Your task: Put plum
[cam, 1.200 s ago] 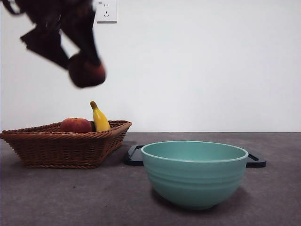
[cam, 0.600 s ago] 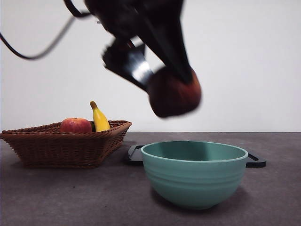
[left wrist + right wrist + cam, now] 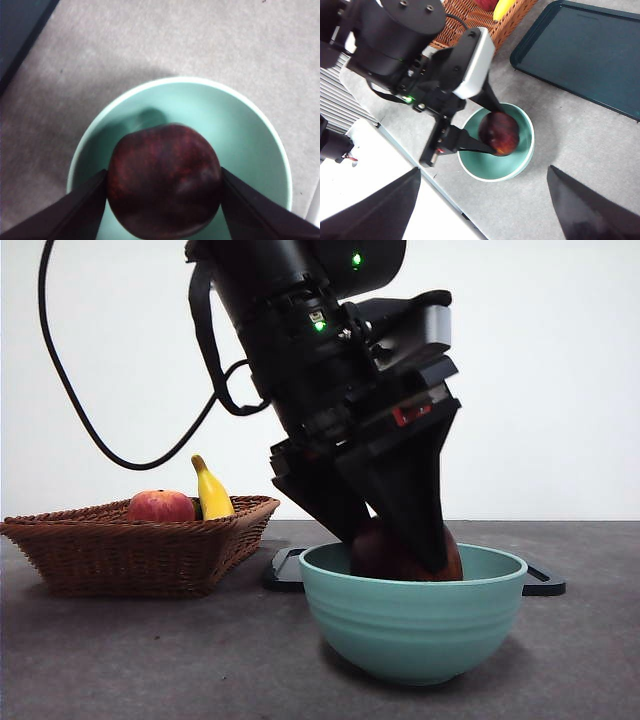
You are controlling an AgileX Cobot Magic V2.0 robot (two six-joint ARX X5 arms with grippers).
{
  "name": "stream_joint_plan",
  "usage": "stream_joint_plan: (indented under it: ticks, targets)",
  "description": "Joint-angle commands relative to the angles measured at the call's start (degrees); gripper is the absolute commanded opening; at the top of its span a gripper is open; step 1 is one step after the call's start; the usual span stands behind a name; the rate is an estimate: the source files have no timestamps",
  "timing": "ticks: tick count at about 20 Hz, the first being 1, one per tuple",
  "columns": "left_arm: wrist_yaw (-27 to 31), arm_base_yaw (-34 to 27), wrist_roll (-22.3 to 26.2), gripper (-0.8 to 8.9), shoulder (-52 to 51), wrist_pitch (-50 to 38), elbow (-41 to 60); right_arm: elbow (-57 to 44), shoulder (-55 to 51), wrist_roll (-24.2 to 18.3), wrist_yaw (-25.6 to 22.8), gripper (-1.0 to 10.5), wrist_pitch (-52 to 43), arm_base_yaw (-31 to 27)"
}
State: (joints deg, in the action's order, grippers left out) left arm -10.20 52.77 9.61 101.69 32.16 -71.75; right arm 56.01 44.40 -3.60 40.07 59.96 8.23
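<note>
Left claw (image 3: 165,197): it grips the plum (image 3: 164,180), one jaw on each side, and is lowered into the bowl (image 3: 260,145).
Right claw (image 3: 482,210): it waits high above the desk (image 3: 600,150), jaws spread wide, nothing between them.
Plum: dark maroon and glossy, held inside the green bowl; in the front view its upper part shows just above the rim, between the black jaws. Whether it touches the bottom I cannot tell.
Bowl: it stands on the desk in front of a dark tray (image 3: 600,55), and it holds no other thing that I can see.
Step in hand: placing the plum in the bowl, as I judge it; only the release is left.
How to do it well: go down a little more, until the plum rests or nearly rests on the bottom, then open the jaws slowly and evenly, so the round fruit does not roll or bounce.
Care: the jaws are close to the inner wall, so lift straight up after opening, to avoid tipping or pushing the bowl.
Other things: a basket (image 3: 140,545) with a red fruit (image 3: 160,506) and a banana (image 3: 211,490) stands well apart; it needs no attention.
</note>
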Motion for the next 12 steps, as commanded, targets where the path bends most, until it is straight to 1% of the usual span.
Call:
stream_joint_plan:
  ticks: [1,5,9,12]
  targets:
    - [0.3,1.1,1.8,3.01,1.7,-0.5,-1.3,1.1,0.4,0.4,0.0,4.0,-0.4,0.2]
    - [1.5,1.6,3.5,3.02,1.8,-0.2,-1.3,1.1,0.4,0.4,0.0,4.0,-0.4,0.2]
    - [1.5,1.7,5.2,3.12,1.9,0.2,-1.3,1.1,0.4,0.4,0.0,4.0,-0.4,0.2]
    - [1.5,1.9,5.2,3.20,2.4,0.9,-1.3,1.1,0.4,0.4,0.0,4.0,-0.3,0.2]
